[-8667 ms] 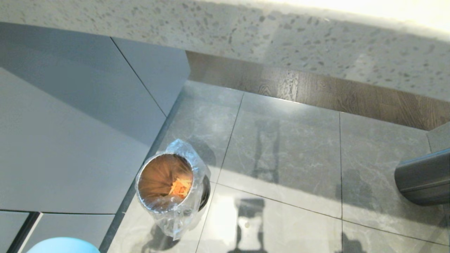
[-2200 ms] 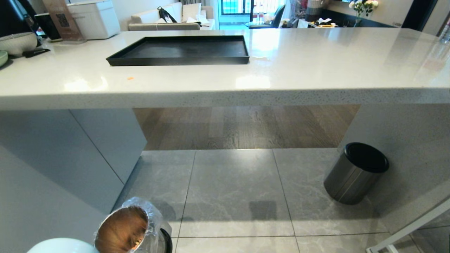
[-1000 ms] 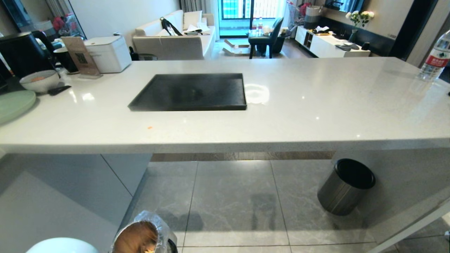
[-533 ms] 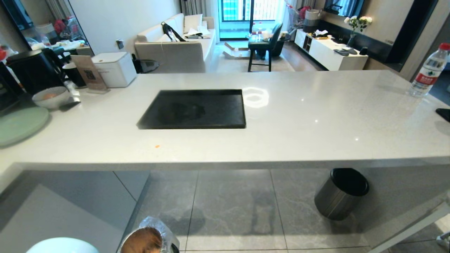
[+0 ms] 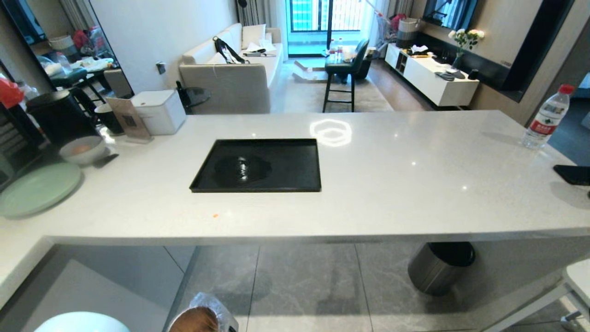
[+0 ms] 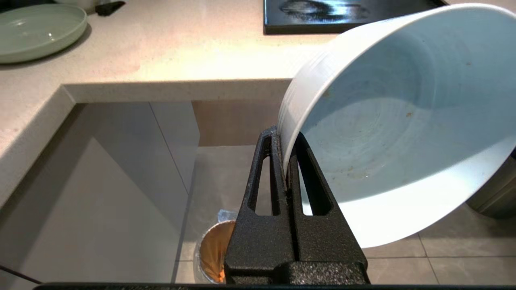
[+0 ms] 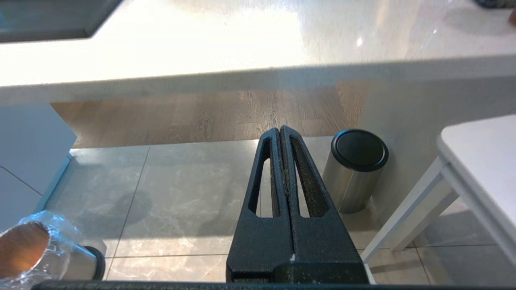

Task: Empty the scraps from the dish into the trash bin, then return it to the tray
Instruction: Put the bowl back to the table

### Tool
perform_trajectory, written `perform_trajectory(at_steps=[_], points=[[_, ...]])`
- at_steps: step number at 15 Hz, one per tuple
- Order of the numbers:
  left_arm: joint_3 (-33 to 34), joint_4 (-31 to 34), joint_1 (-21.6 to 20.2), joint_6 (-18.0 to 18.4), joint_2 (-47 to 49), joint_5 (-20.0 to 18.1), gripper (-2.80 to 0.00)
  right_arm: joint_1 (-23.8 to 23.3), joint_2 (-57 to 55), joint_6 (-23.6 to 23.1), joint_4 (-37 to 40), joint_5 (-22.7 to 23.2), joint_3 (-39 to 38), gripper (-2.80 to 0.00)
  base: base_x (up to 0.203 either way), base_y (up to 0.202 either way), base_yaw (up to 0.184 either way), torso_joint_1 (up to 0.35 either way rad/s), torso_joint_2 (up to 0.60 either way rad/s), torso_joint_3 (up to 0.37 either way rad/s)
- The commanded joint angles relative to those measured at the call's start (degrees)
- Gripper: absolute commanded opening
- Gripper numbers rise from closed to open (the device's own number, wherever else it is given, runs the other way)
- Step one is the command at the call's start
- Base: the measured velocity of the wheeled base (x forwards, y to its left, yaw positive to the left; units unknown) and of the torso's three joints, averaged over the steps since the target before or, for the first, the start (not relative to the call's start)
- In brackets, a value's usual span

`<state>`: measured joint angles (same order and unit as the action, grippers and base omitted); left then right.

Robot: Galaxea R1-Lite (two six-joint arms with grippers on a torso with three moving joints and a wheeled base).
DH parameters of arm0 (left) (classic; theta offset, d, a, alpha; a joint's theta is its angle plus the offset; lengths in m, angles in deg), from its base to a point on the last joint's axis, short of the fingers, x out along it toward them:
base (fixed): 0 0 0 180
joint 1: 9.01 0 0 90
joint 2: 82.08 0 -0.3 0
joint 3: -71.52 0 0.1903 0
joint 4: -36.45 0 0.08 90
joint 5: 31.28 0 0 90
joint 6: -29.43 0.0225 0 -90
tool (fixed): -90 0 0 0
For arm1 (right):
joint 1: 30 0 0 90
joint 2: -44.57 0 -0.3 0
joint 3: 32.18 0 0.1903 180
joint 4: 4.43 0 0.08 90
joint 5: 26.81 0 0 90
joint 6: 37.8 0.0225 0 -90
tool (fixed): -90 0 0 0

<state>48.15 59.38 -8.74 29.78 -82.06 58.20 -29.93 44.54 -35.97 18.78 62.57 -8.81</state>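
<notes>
Item, as I see it: dish [image 6: 403,133], light-blue, paler inside, faint orange smears; my left gripper [image 6: 287,161] pinching its rim; right gripper [image 7: 284,161] pressed together, empty; tray [image 5: 304,186] bare mid-counter.

Light-blue dish [image 6: 387,133], matte black tray [image 5: 295,182]

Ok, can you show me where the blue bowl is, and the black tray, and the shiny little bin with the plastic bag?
Blue bowl [image 6: 387,133], left wrist view, on its pale inside.
Black tray [image 5: 295,170], head view, on its flat bare floor.
Shiny bin [image 7: 24,249], right wrist view, on its brownish inside.
</notes>
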Motion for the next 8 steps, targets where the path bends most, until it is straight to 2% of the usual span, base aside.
perform_trajectory(at_steps=[1, 8], points=[[0.0, 0.0, 0.0, 0.0, 0.0, 0.0, -2.8, 0.0, 0.0, 0.0, 0.0, 0.0, 0.0, -2.8, 0.0, 0.0, 0.0, 0.228, -0.58, -0.347], [0.0, 0.0, 0.0, 0.0, 0.0, 0.0, -2.8, 0.0, 0.0, 0.0, 0.0, 0.0, 0.0, -2.8, 0.0, 0.0, 0.0, 0.155, -0.37, -0.219]])
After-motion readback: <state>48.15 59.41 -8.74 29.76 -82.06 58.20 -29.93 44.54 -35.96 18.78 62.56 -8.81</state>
